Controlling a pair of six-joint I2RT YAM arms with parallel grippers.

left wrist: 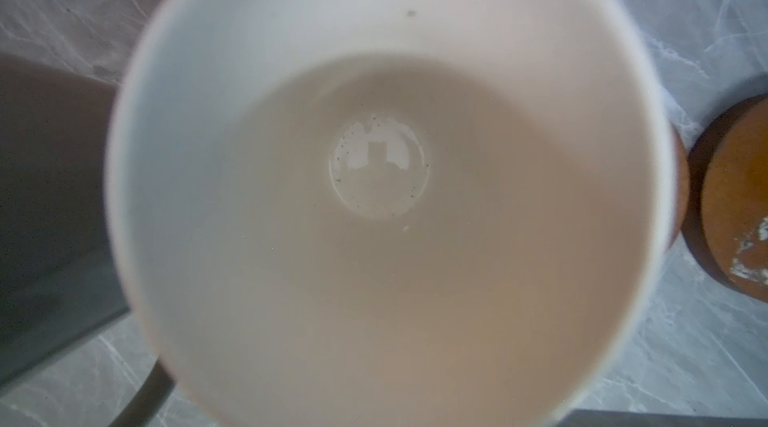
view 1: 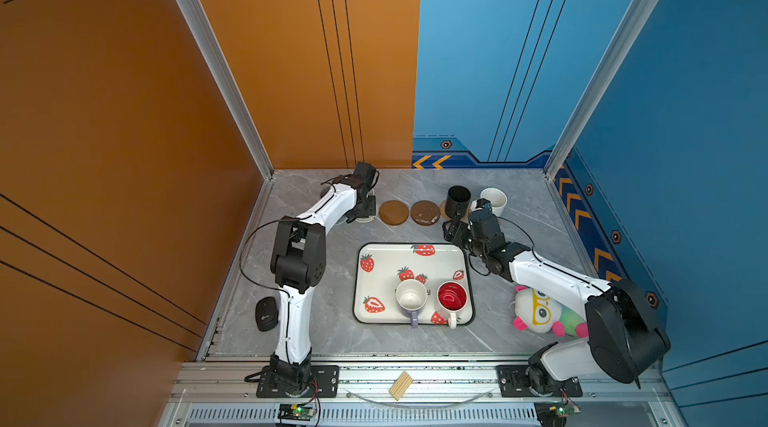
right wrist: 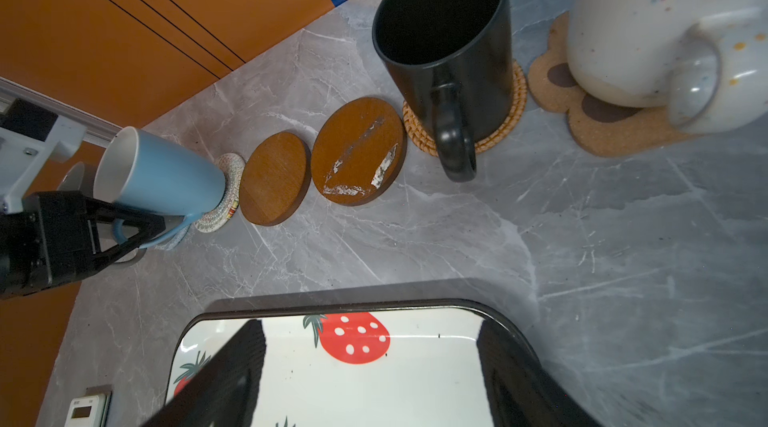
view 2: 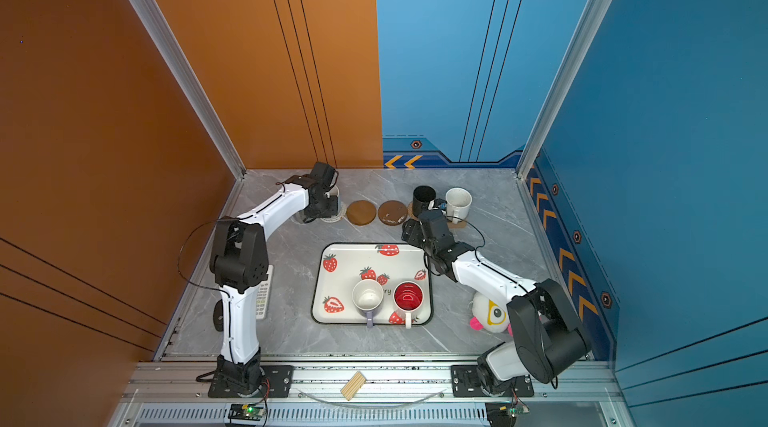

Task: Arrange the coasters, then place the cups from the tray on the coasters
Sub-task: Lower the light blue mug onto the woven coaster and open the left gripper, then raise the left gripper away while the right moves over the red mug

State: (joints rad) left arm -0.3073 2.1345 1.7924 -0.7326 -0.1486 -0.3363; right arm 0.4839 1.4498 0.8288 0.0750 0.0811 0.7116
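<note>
Left gripper (right wrist: 129,224) is clamped on the handle of the blue cup (right wrist: 162,173). The cup's base is on the cream woven coaster (right wrist: 226,196), at the left end of the back row. I can't tell if its weight is fully down. The left wrist cam is filled by the cup's white inside.

Right gripper (view 1: 451,230) has its jaws wide apart with nothing between them. It hovers above the far right corner of the tray (view 1: 374,269), just in front of the black cup (view 1: 458,198).

Back row, left to right in both top views:
- cream woven coaster, carrying the blue cup
- plain wooden disc (view 1: 393,213), uncovered
- scuffed wooden disc (view 1: 425,212), uncovered and just beside the plain one
- black cup on the rattan coaster (right wrist: 503,129)
- speckled white cup (view 1: 494,199) on the paw-print coaster (right wrist: 602,136)

The black and speckled handles face the front.

On the tray, the lilac cup (view 1: 411,297) and the red-inside cup (view 1: 452,297) stand upright side by side at the front edge. Their handles stick out over the rim towards me.

There's a grey shape next to the blue cup, mostly hidden by the left arm, and I can't tell what it is.

Off-task items are a plush toy (view 1: 540,312) under the right arm, a mouse (view 1: 266,312) by the left arm, and a remote (view 2: 262,296) next to it.
</note>
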